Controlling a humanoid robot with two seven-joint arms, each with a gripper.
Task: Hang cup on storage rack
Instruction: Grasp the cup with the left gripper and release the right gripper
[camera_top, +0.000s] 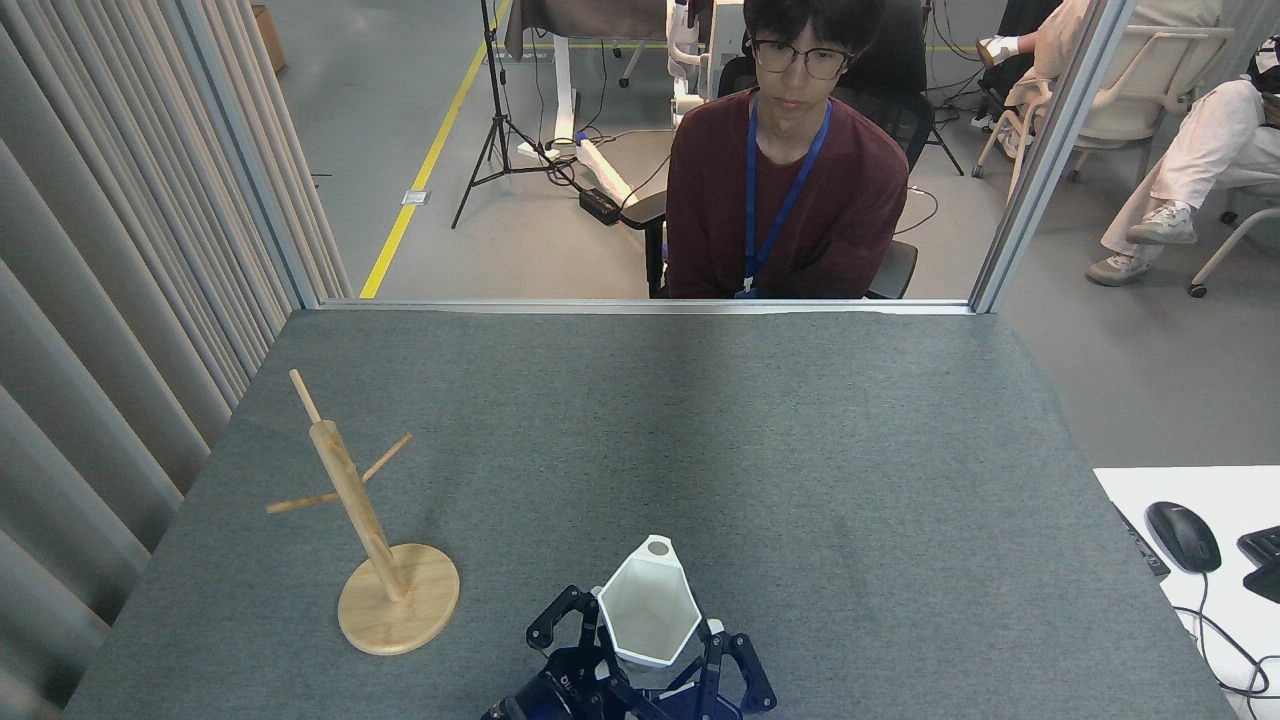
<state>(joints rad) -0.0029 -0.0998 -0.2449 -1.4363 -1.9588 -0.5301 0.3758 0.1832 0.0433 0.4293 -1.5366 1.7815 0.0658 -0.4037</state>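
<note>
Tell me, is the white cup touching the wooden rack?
Apart. Head view shows bare grey table between the cup and the rack.

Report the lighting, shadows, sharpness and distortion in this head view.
Head view: soft, even light, no glare; a faint darker band crosses the grey table; the storage rack and the cup are sharp; the curtain and frame posts lean outward, a wide-angle effect; the dark grippers at the bottom edge are hard to read.
</note>
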